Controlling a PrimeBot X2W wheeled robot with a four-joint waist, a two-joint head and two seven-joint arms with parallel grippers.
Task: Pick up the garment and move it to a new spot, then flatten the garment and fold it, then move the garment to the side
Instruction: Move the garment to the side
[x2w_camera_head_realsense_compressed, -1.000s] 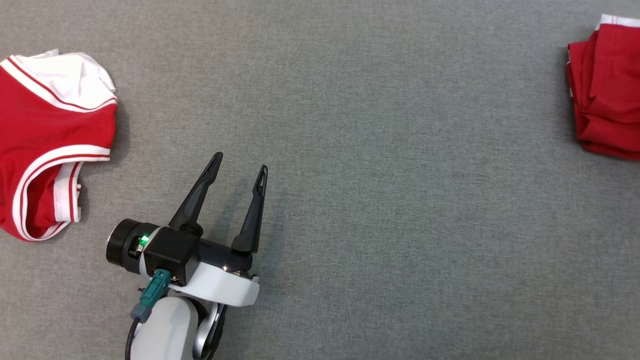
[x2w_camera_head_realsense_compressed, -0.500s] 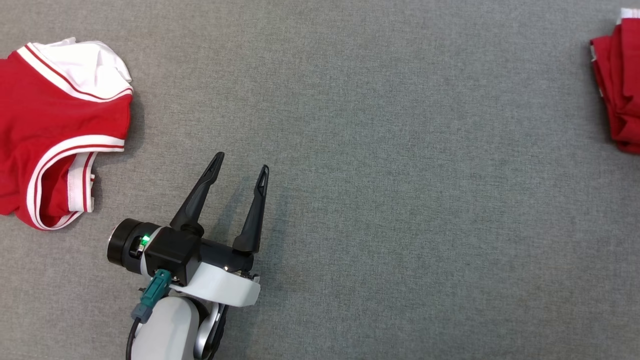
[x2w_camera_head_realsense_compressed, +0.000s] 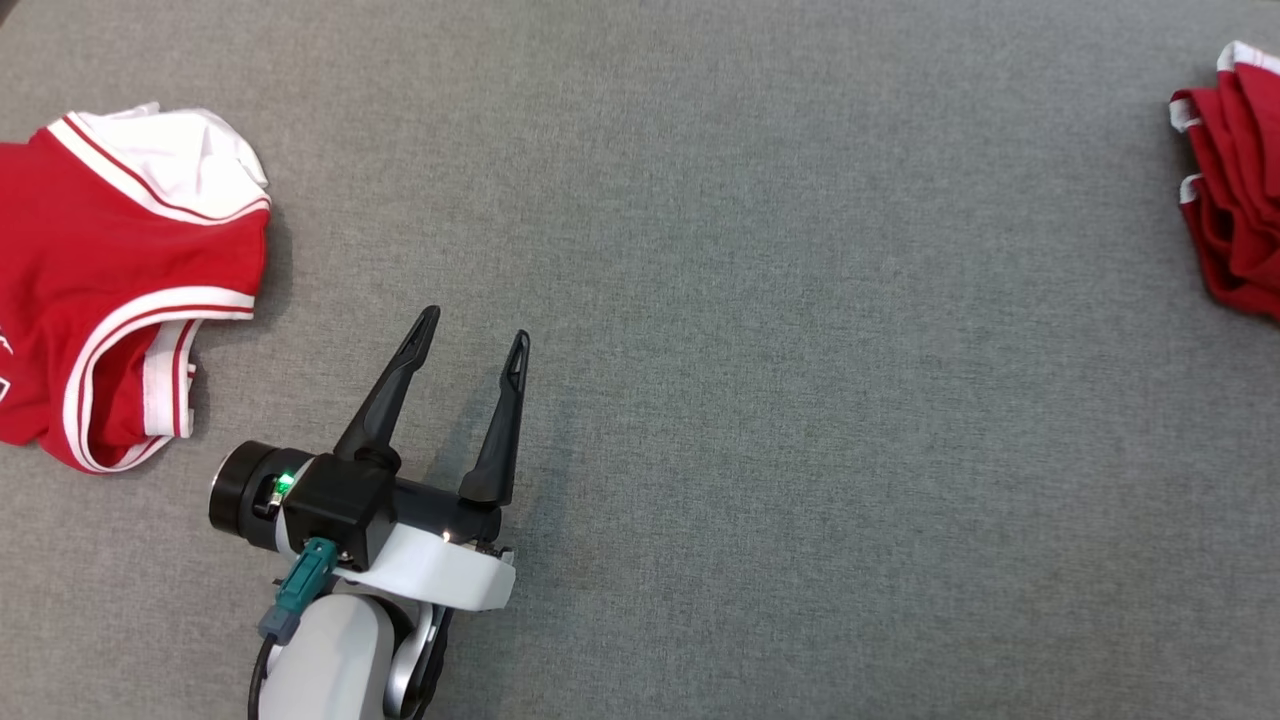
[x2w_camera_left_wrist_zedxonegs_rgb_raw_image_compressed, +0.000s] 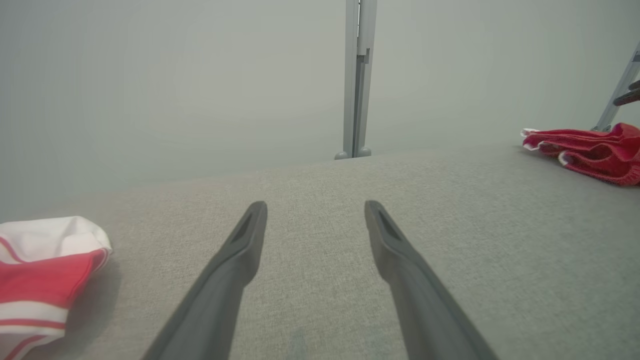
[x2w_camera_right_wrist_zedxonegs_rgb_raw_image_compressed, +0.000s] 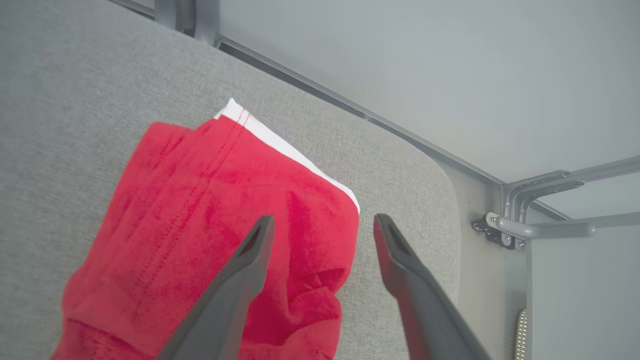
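Red folded garment lies at the bench's right end, below the right gripper's open jaws; the left gripper's open jaws stand well away.

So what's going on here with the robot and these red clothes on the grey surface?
A two-armed robot is handling clothes on a grey table. Its right gripper hangs open over a folded red garment near the table's right edge, not gripping it. Its left gripper is open too, holding nothing, above bare table. A crumpled red-and-white garment lies unfolded at the left.
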